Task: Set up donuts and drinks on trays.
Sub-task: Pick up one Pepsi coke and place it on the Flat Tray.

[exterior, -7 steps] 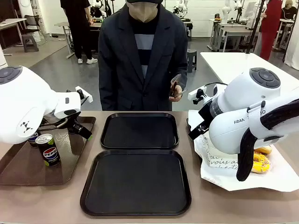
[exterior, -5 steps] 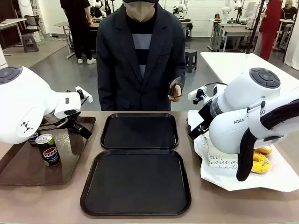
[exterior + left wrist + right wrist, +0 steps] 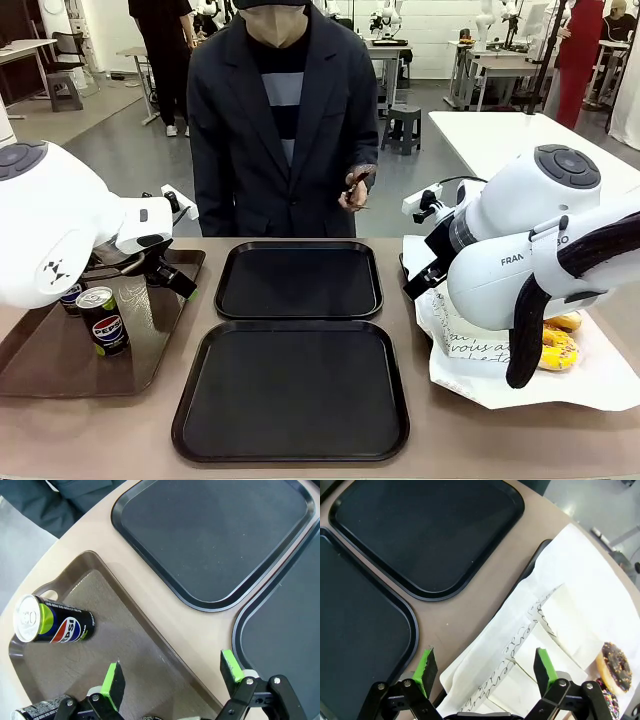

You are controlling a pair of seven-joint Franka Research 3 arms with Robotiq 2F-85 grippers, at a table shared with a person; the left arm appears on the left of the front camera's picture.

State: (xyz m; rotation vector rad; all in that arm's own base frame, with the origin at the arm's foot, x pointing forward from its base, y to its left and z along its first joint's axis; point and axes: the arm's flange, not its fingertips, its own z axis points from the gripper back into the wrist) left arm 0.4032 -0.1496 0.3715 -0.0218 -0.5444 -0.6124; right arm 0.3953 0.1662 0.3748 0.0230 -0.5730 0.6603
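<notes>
Behind the trays [image 3: 229, 300], the person [image 3: 270, 130] has shifted left.

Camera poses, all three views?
Front: fixed between left arm and right arm, both in frame, facing the person across the table.
Left wrist: above the brown tray, looking down past the open left gripper at a Pepsi can.
Right wrist: looking down past the open right gripper at white paper and a donut.
Shared: both wrist views catch the two black trays.

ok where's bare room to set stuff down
The far tray by the person and the near tray before it are both bare. Crowded: cans on the brown tray's left part, donuts on the white paper at right.
</notes>
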